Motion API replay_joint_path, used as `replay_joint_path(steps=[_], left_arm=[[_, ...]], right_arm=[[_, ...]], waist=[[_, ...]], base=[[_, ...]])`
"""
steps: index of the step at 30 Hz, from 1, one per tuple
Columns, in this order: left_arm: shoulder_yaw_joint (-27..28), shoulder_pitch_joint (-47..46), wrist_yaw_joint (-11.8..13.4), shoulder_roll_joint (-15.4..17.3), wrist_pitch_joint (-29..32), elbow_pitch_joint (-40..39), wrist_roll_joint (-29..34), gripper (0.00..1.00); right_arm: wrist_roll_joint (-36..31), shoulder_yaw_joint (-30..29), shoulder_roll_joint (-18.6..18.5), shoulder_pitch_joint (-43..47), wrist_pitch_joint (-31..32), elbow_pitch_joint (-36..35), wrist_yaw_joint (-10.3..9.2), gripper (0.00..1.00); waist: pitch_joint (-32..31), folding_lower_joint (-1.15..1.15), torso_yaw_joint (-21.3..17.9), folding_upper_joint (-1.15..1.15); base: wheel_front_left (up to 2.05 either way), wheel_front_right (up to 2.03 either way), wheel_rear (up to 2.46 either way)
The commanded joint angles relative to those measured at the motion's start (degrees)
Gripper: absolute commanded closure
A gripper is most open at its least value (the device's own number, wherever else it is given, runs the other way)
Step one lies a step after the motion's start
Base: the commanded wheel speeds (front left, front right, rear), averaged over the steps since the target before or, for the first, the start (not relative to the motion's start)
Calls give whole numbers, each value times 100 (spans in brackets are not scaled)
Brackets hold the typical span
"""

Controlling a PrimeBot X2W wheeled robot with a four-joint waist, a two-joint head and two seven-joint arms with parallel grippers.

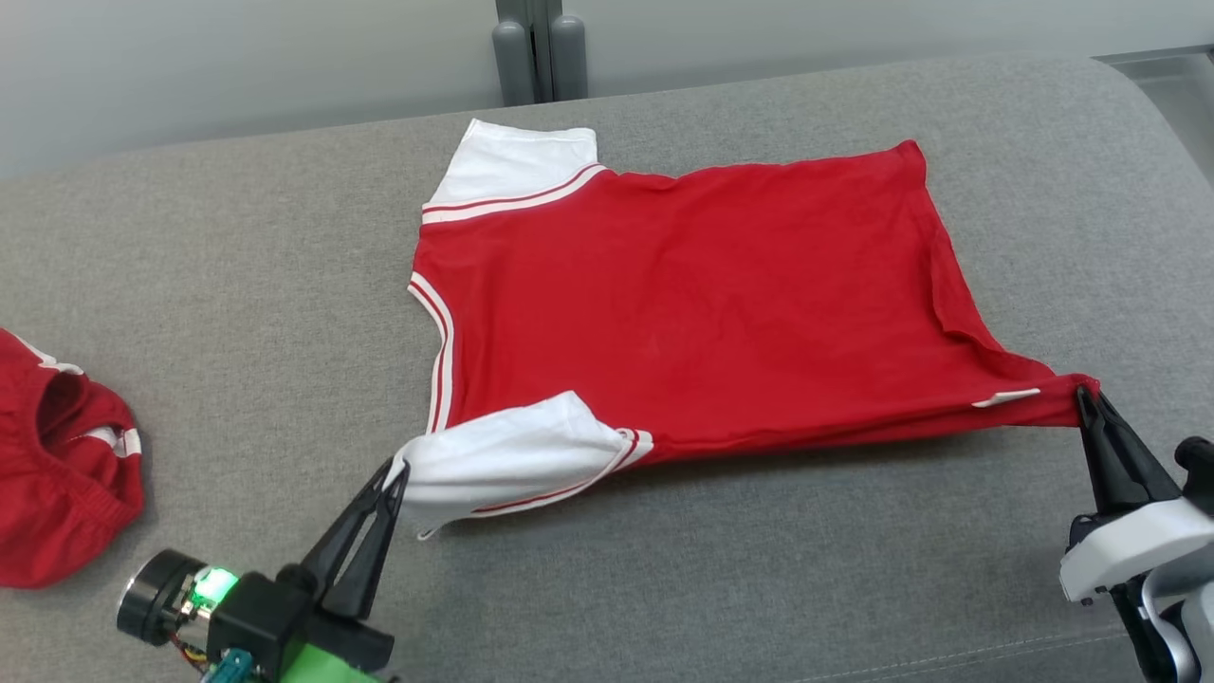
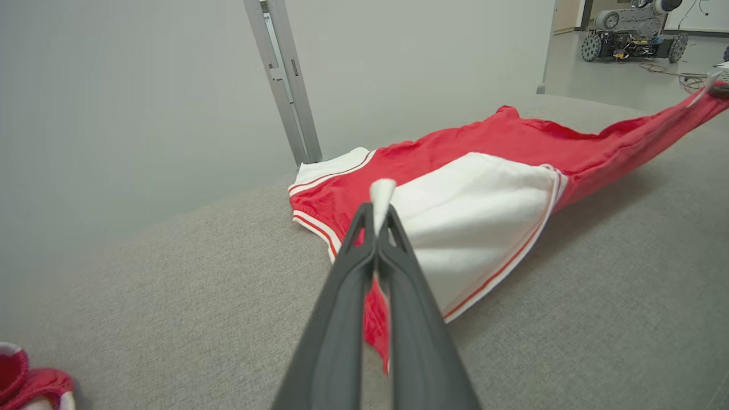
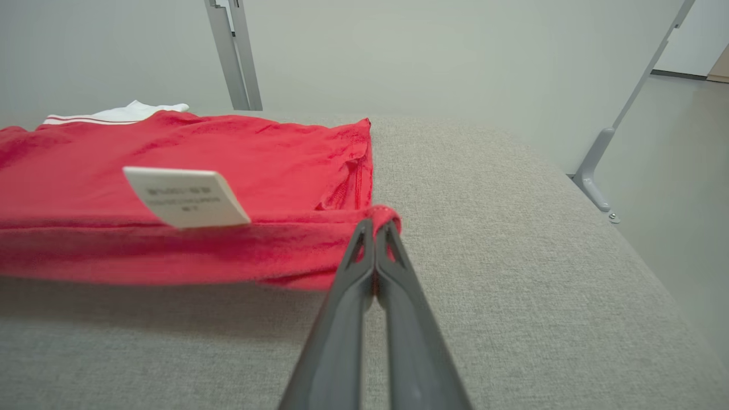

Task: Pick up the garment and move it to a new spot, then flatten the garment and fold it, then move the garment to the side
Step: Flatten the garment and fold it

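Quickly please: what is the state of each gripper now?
Left gripper: closed on the white sleeve of the red T-shirt.
Right gripper: closed on the T-shirt's hem corner.

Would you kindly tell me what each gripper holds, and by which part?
Both hold the red T-shirt: the left gripper pinches the edge of its near white sleeve, the right gripper its near hem corner.

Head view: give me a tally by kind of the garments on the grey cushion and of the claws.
Garments: 2, the red shirt spread out and the crumpled red garment at the left edge.
Claws: 2, the left claw shut on the shirt's near white sleeve, the right claw shut on its hem corner.
Total: 4
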Motion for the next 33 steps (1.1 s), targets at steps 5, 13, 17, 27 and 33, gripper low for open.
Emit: replay_joint_path(steps=[5,13,17,27,33], left_arm=[[-65,-849,-85,-93,-106,717,115,100],[-322,-1987,-195,-206,-208,1748,299,100],[-452,-2472,-224,-222,-223,2135,407,100],[-524,-3290,-232,-437,-225,2730,606,0],[-201,-2708,64,-611,-225,2451,456,0]], right_arm=[[-42,218,14,-551,-17,532,-10,100],[-291,341,83,-1351,-18,1130,-10,100],[-454,398,130,-1741,-18,1368,-10,100],[-679,240,233,-2305,-18,1664,-10,0],[-837,-29,327,-1982,-18,1265,-10,0]], waist=[[140,1,2,0],[433,1,15,0],[621,1,20,0],[1001,1,92,0],[822,1,14,0]], base=[[0,0,0],[0,0,0],[0,0,0],[0,0,0],[0,0,0]])
